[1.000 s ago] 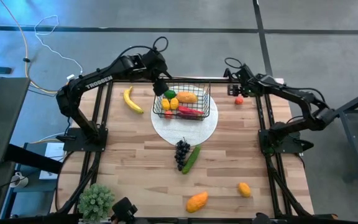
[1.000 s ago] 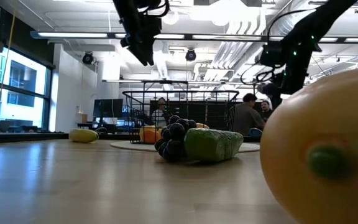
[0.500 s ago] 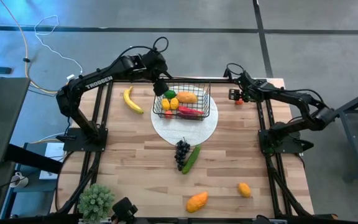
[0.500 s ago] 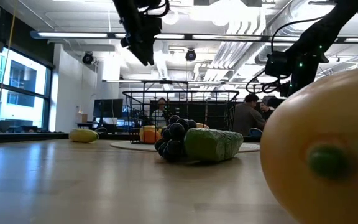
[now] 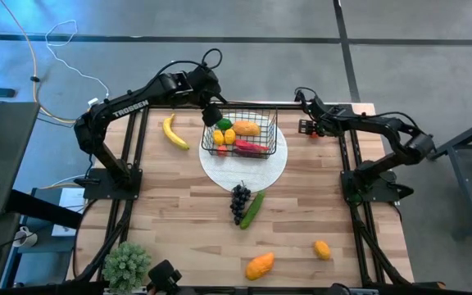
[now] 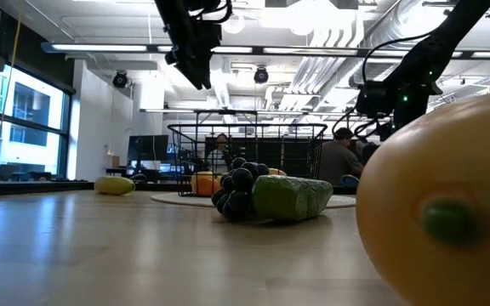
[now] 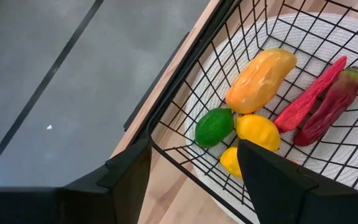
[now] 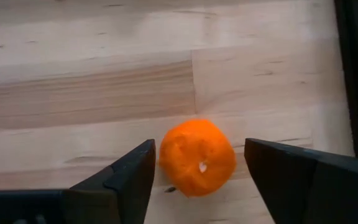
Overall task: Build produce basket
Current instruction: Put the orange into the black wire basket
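standing on the wooden table [image 5: 179, 205], a round white plate [image 5: 275, 168] carries the basket [image 5: 256, 152], which holds a mango, 2 lemons, a lime and a red chilli [image 7: 308, 101]. left gripper [image 5: 211, 115] hangs at the basket's corner, fingers spread wide above the wire rim, not clamped. right gripper [image 8: 197, 168] is over the table's far right edge, fingers wide apart either side of an orange tomato [image 8: 197, 157], not gripping it. banana [image 5: 173, 132], grapes [image 5: 239, 201] and cucumber [image 5: 252, 209] lie outside the basket.
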